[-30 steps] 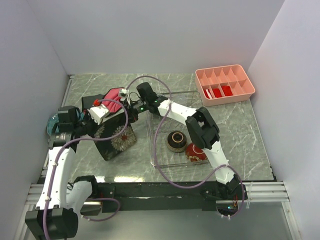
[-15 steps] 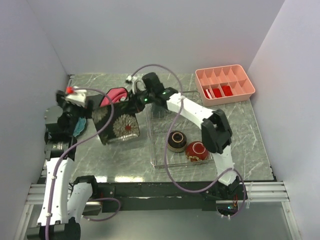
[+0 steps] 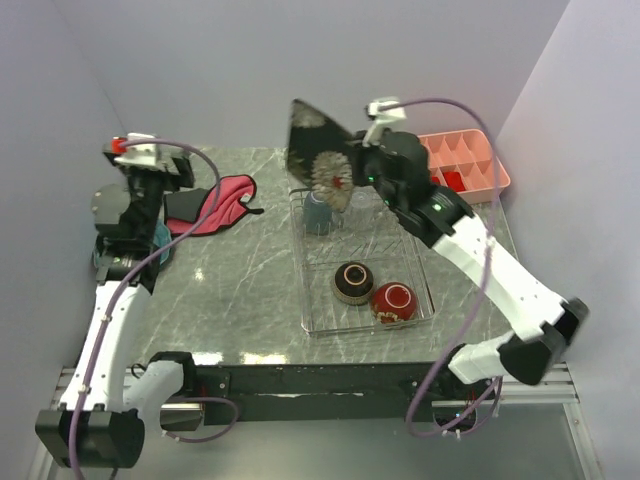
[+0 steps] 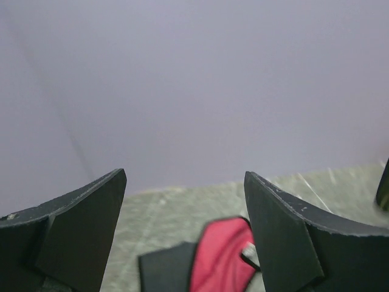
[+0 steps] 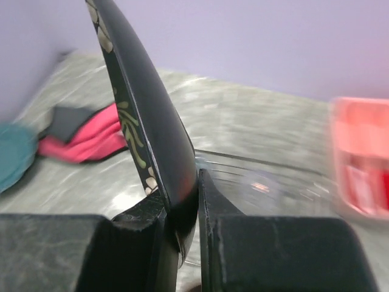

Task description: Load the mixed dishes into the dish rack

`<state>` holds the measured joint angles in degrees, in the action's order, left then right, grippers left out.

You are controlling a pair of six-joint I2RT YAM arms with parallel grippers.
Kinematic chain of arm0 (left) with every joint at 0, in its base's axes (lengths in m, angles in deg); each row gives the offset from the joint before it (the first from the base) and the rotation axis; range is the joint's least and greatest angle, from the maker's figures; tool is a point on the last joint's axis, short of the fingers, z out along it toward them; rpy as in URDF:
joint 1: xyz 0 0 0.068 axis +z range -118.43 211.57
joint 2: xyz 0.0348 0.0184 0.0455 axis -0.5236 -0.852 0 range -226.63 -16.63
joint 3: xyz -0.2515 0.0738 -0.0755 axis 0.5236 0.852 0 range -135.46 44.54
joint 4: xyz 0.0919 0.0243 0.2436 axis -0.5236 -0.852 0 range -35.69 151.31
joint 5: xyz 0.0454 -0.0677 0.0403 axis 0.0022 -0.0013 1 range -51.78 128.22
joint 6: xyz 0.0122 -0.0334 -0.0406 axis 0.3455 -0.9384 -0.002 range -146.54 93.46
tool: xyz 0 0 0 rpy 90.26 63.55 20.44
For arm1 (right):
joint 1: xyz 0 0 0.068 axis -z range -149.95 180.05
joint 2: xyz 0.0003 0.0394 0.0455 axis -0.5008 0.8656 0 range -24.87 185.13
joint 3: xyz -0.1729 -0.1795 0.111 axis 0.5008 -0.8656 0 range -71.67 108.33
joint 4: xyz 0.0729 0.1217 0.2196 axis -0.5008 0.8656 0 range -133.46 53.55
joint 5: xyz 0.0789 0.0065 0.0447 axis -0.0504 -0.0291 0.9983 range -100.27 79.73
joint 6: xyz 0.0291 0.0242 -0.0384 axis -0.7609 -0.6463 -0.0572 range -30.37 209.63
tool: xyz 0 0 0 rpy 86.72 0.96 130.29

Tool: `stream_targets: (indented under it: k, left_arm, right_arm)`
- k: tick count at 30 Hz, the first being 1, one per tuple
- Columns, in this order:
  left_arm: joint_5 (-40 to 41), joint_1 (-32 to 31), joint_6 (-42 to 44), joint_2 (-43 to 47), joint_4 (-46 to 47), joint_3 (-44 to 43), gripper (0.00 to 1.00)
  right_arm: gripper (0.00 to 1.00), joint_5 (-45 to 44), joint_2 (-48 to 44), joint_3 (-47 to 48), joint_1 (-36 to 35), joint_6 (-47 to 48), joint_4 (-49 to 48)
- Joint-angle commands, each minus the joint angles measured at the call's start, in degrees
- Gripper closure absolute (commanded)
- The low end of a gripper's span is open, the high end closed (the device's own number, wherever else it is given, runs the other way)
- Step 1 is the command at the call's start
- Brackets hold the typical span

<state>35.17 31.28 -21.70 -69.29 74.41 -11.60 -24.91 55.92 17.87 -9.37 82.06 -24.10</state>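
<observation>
Dark flowered square plate (image 3: 316, 150) clamped in right hand (image 5: 198, 204) above dish rack (image 3: 305, 292); left hand (image 4: 184, 177) gapes empty.

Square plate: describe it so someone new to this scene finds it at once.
Start at the wire rack right of the middle of the table. Above its far end the right gripper holds the square plate on edge in the air. It alone is square and flowered; the rack's dark bowl, red bowl and mug are round.
</observation>
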Motion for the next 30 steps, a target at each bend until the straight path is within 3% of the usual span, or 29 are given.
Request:
stream_targets:
  k: [1,5,12,17,30]
  left_arm:
    - [0.76,-3.92,-1.5,-1.38,4.91,1.29,0.15]
    - [0.76,-5.42,-1.76,-3.06,6.14,1.21,0.15]
    - [0.94,-7.44,-0.19,-3.85,4.57,1.29,0.15]
    - [0.85,-7.7,0.17,-3.94,3.95,2.26,0.15]
    - [2.78,-7.79,1.4,-1.57,0.26,4.11,0.14]
  right_arm:
    - [1.0,-20.85,-8.88,-2.08,0.92,-1.92,-1.79]
    - [1.0,-27.01,-12.59,-6.21,3.72,-2.18,1.38]
    - [1.0,-22.11,-15.05,-7.35,13.04,-7.46,11.67]
    - [1.0,-20.26,-17.77,-13.14,13.49,-9.82,13.25]
    - [1.0,-14.63,-13.39,-17.99,15.6,-16.51,15.98]
